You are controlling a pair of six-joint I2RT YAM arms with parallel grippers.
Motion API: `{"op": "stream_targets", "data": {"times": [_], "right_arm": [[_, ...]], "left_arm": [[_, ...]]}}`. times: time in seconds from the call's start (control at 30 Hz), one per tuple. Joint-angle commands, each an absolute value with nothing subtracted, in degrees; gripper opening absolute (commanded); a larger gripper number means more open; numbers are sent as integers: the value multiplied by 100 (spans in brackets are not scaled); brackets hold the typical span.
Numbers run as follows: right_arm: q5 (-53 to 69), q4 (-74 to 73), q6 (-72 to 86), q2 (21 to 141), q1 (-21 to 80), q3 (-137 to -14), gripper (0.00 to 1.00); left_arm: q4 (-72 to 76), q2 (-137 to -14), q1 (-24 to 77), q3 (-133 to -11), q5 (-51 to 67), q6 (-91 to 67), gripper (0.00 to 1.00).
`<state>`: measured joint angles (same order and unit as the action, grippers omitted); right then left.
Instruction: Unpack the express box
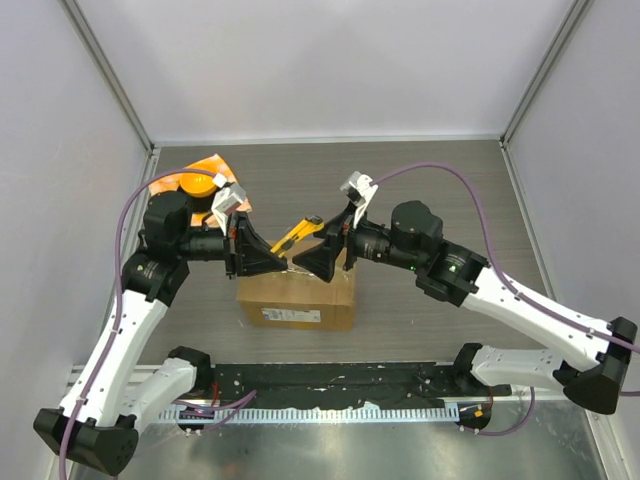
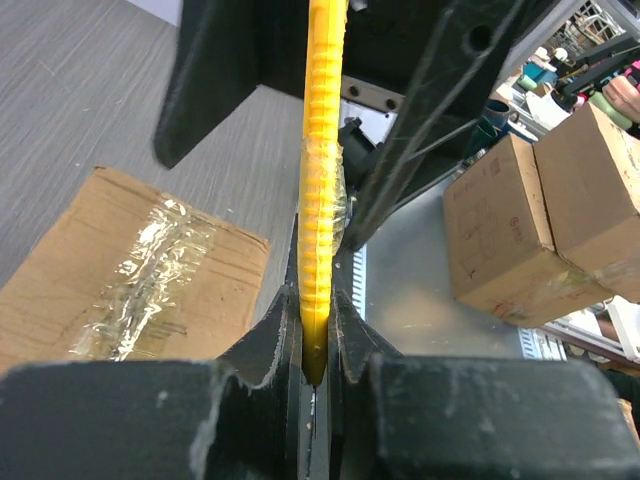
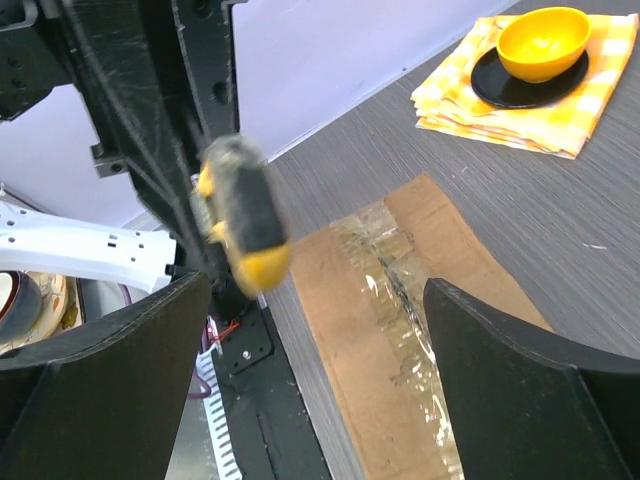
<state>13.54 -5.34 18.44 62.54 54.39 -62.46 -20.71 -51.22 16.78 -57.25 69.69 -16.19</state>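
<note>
Squarely between the two arms sits the express box [image 1: 297,298], near the front of the grey wood-grain worktop [image 1: 420,180]. It is a brown corrugated cardboard carton, rectangular, with its flaps closed, so its contents are hidden. A strip of clear tape [image 3: 392,300] runs along the top seam, wrinkled and glossy. A white printed label [image 1: 290,315] lies on the side facing the arm bases.

Above the box top, the left gripper [image 1: 262,255] has its fingers [image 2: 275,345] pinched narrowly on one end of a yellow utility knife [image 2: 320,180]. The knife slants away from them toward the right arm, and its far end is black and yellow. The right gripper [image 1: 322,258] faces it with its fingers [image 3: 530,380] spread wide and holding nothing. In the right wrist view the knife's blurred far end sits in that gap, closer to one finger, and I cannot tell whether it touches.

At the far left of the worktop, well apart from the box, lies an orange-and-white checked cloth [image 3: 560,110], folded. On it rests a dark saucer [image 3: 500,92], and in the saucer stands an orange-yellow bowl [image 3: 543,42]. The inside of the bowl shows only its own shiny surface.

Beyond the worktop edge, the left wrist view catches other cardboard boxes [image 2: 500,230], closed and stacked beside each other.
</note>
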Motion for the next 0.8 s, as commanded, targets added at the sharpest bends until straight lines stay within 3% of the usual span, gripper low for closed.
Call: {"op": "stream_targets", "data": {"times": [0.0, 0.23, 0.47, 0.77], "right_arm": [[1669, 482, 1924, 6574, 5449, -6513, 91], [2232, 1239, 2241, 6706, 5449, -6486, 88], [2390, 1169, 2294, 6803, 5449, -6688, 78], [2488, 1047, 2233, 6671, 5458, -6802, 73]], "left_arm": [[-1679, -4949, 1749, -5617, 7145, -1925, 1], [-1784, -4860, 1758, -5484, 7110, -1828, 1], [-2021, -4781, 1775, -5476, 7102, -1556, 0], [-2312, -4790, 1784, -5563, 6961, -1301, 0]]}}
